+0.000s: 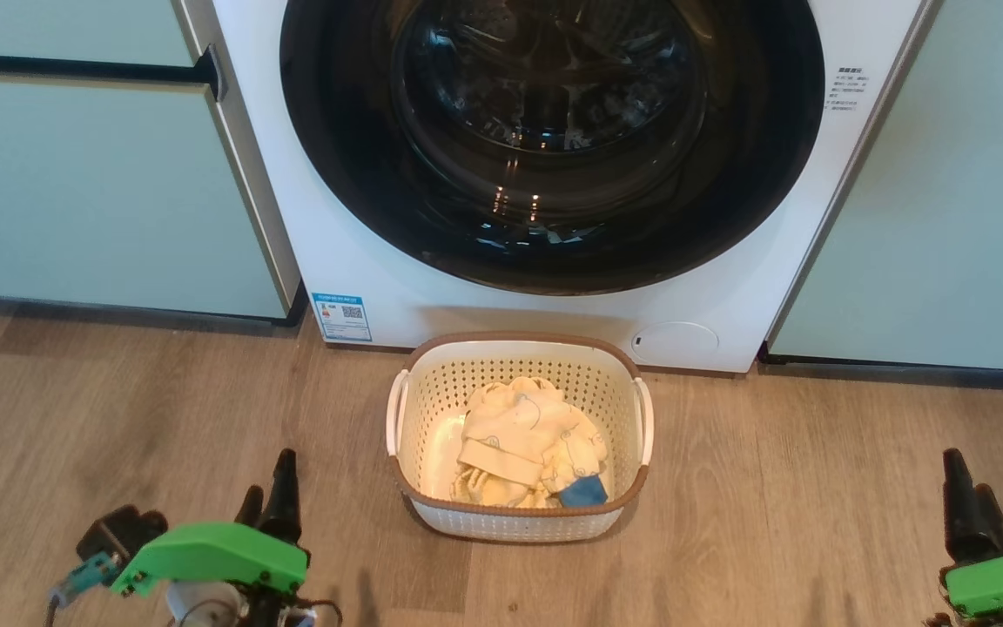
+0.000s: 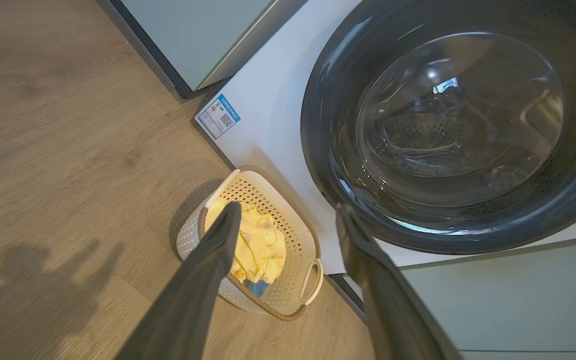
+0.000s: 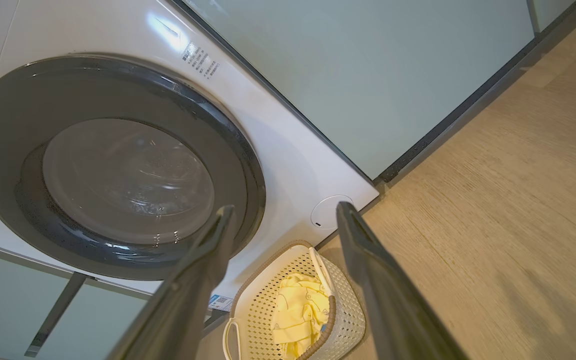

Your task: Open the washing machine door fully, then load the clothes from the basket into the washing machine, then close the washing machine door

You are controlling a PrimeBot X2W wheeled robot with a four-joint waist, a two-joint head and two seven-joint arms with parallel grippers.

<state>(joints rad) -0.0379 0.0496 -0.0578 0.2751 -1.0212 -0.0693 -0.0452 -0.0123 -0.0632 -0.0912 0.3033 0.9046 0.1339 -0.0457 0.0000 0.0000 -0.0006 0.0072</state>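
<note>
The white washing machine (image 1: 432, 287) stands straight ahead with its round black-rimmed door (image 1: 554, 139) closed flat against the front. On the floor before it sits the cream basket (image 1: 519, 522) with a brown rim, holding pale yellow clothes (image 1: 523, 440) and a small blue piece. My left gripper (image 1: 268, 496) hovers at the lower left, open and empty, well left of the basket. At the lower right my right gripper (image 1: 970, 501) is open and empty too. In the wrist views, the left gripper (image 2: 288, 212) and right gripper (image 3: 285, 212) look toward the door (image 2: 458, 125) (image 3: 113, 165) and basket (image 2: 313, 272) (image 3: 348, 310).
Pale green cabinets (image 1: 92, 174) flank the machine on both sides, the right one (image 1: 963, 218) close to its edge. A small round white panel cover (image 1: 674, 341) sits low on the machine's front, just behind the basket. Wooden floor (image 1: 815, 488) spreads around the basket.
</note>
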